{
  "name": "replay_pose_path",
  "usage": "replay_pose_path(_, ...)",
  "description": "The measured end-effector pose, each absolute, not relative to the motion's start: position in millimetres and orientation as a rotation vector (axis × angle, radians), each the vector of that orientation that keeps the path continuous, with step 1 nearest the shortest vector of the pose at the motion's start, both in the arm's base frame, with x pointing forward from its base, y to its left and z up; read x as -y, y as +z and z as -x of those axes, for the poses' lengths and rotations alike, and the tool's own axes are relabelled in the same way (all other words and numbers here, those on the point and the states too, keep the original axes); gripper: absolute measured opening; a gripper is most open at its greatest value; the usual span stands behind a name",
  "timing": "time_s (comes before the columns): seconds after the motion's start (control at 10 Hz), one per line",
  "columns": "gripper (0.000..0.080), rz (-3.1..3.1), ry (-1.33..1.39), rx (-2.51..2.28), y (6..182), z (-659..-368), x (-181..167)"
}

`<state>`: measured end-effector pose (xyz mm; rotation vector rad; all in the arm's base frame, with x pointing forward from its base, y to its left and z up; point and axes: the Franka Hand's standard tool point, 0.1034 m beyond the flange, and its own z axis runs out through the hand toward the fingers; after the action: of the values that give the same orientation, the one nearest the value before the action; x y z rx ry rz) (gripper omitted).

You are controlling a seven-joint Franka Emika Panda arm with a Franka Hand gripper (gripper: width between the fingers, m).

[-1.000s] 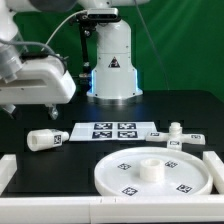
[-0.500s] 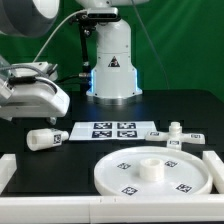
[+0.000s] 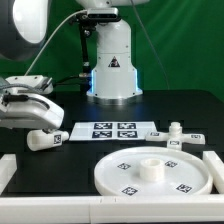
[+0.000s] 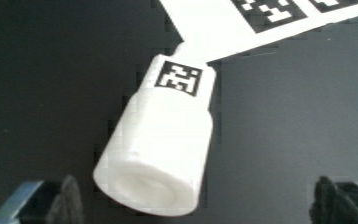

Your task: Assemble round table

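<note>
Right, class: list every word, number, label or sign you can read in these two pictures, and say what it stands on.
No words or numbers can be read.
On the robot base, a triangular sign: too small to read.
Only square tags, patterns not text: on the marker board, round disc, cross-shaped piece, cylinder post.

A white cylinder post [image 4: 158, 140] lies on its side on a black table [image 4: 51, 80]. The pincer [image 4: 197, 200] hangs over it with its two dark fingertips [image 4: 48, 200] spread wide and gripping nothing. The post's rounded near end sits in the gap between them, closer to one fingertip and touching neither. The post slants away from the pincer. A square black-and-white tag [image 4: 181, 78] sits near its far end, which reaches the corner of the marker board [image 4: 211, 25].
</note>
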<state>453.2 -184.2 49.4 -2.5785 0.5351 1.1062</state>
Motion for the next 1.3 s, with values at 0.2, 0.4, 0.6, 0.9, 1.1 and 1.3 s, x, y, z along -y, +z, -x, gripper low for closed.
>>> replay_pose_path(0.2,0.0649,2.544,1.142,-0.561,36.6,-440.8,185.0)
replay_pose_path(0.4,0.0649,2.521,1.19,-0.581,21.2,-427.5,189.8)
replay_pose_path(0.6,0.0649,2.524,1.19,-0.576,19.3,-427.9,188.6)
replay_pose_path(0.9,0.0649,2.51,1.216,-0.583,17.0,-424.3,185.2)
replay_pose_path(1.1,0.0645,2.499,1.233,-0.581,17.1,-422.5,182.6)
replay_pose_path(1.3,0.0477,2.499,1.234,-0.58,16.9,-422.3,182.3)
